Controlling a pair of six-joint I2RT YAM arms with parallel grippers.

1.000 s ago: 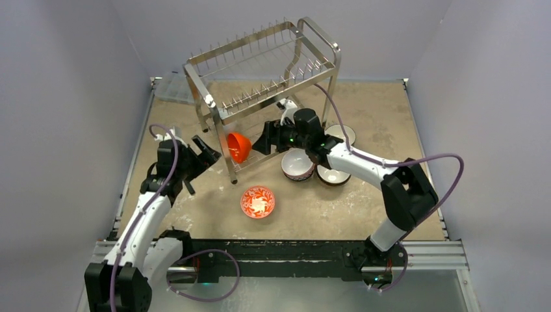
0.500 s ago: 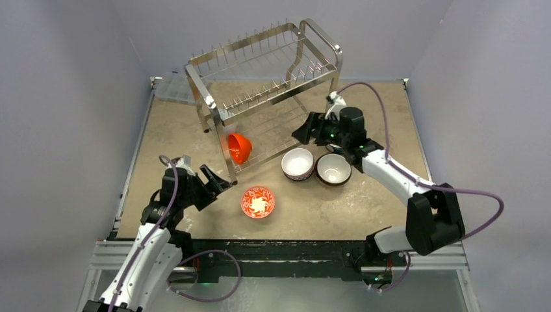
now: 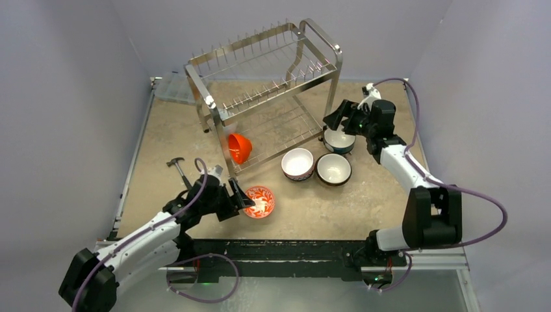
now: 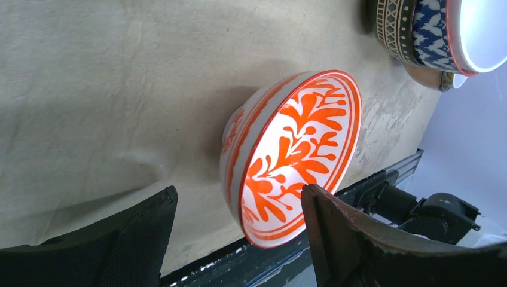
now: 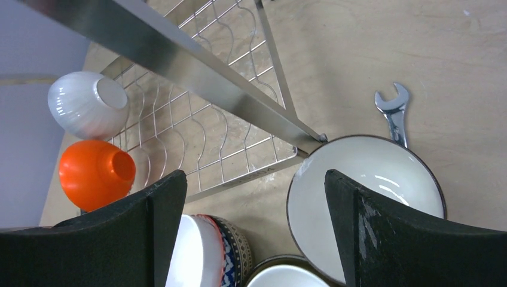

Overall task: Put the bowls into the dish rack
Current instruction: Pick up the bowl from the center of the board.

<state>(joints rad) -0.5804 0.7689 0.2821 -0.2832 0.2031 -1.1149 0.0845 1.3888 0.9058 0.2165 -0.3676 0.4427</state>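
**Left arm.** A second earlier the left arm stands beside the front leg of the tall stainless-steel wire dish rack (image 3: pixel 203 93). It now lies low and stretched along the near side of the desk (image 3: pixel 390 208). The left hand (image 3: pixel 239 196) points at the red floral ceramic bowl (image 3: pixel 258 201). In the wrist view the bowl (image 4: pixel 293 155) sits between the two fingers, which are apart and slightly narrower than before. No contact is visible, so the bowl is not yet gripped. This is judged to be the approach for the next pick.

**Rack.** The bright orange bowl (image 3: pixel 239 147) rests on its side in the lower tier, at the front corner. The right arm is at this bowl a second earlier and is now well clear of it, so the bowl counts as loaded. The right wrist view shows a white ribbed bowl (image 5: pixel 86 104) in the same tier, just beside the orange one (image 5: pixel 95 173).

**Right arm.** This arm now reaches to the far right, elbow raised. The right hand (image 3: pixel 338 117) hangs above the dark-rimmed white bowl (image 3: pixel 339 140) at the rack's right leg. Its fingers are wide apart and hold nothing.

**Remaining.** Four bowls are still on the desk: the floral one, the dark-rimmed one, and two touching bowls between them.
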